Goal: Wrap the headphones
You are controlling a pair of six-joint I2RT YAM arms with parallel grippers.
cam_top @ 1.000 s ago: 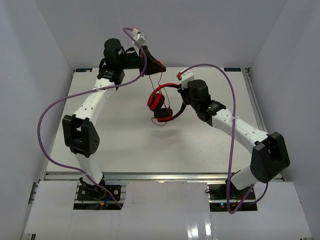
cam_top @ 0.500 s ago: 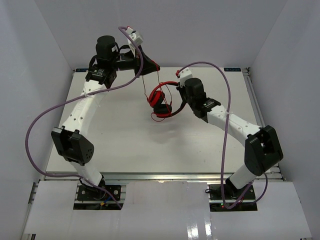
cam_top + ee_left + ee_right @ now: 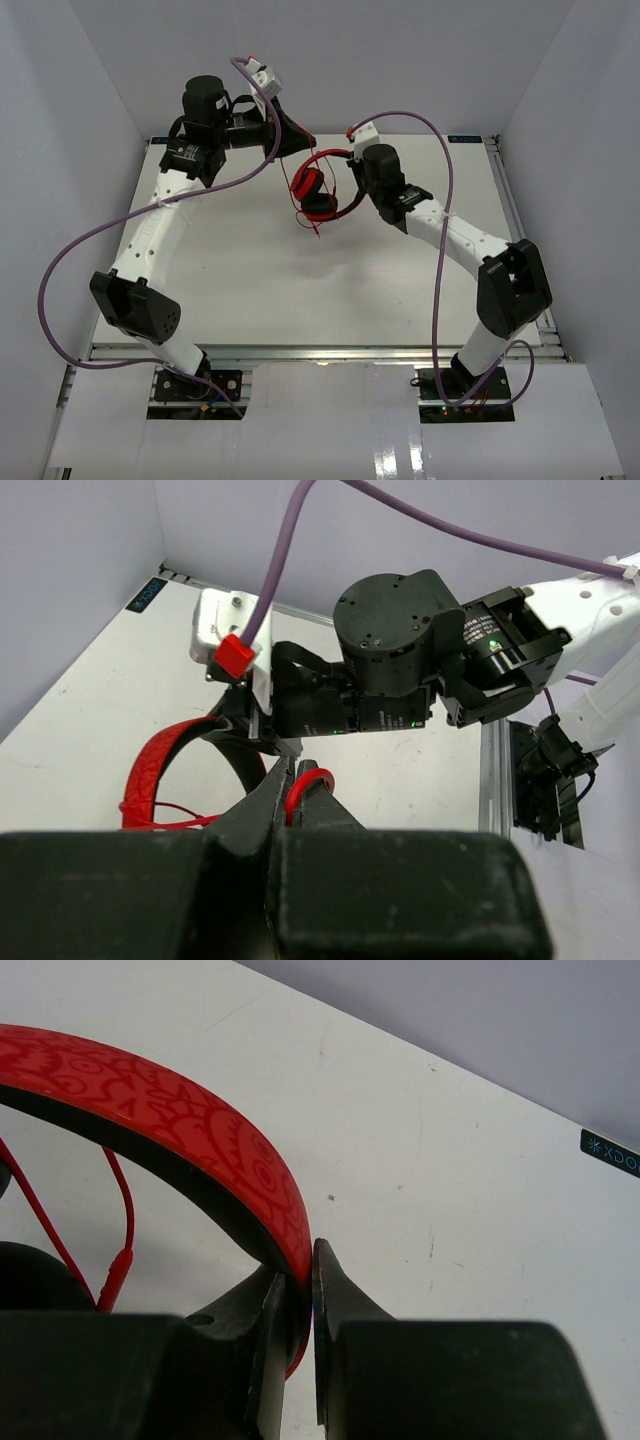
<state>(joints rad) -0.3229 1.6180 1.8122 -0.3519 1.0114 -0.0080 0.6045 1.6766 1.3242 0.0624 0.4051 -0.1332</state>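
Red headphones, patterned band gripped by right end effector; left end effector pinches cord.

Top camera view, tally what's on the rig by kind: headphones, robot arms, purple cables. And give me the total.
headphones: 1
robot arms: 2 (left arm, right arm)
purple cables: 2 (left purple cable, right purple cable)
total: 5
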